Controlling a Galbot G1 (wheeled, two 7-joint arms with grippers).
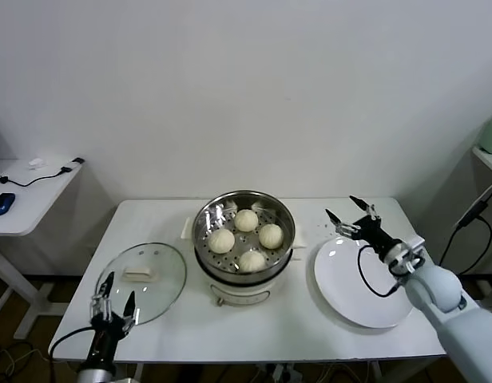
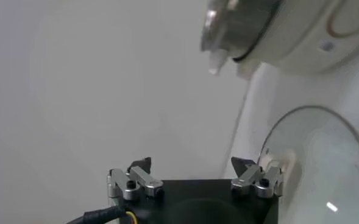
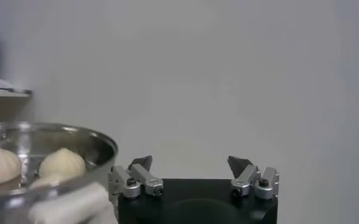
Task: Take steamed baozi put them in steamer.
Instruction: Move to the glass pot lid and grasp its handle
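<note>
White table (image 1: 310,335): four baozi (image 1: 246,220) in steamer (image 1: 244,239).

1. Head view: high, looking forward and down over the whole counter (image 1: 150,335).
2. Wrist views: low, close, looking out past each arm's own jaws.
3. Shared by all: the steamer (image 1: 244,239) (image 2: 270,30) (image 3: 39,164).
</note>
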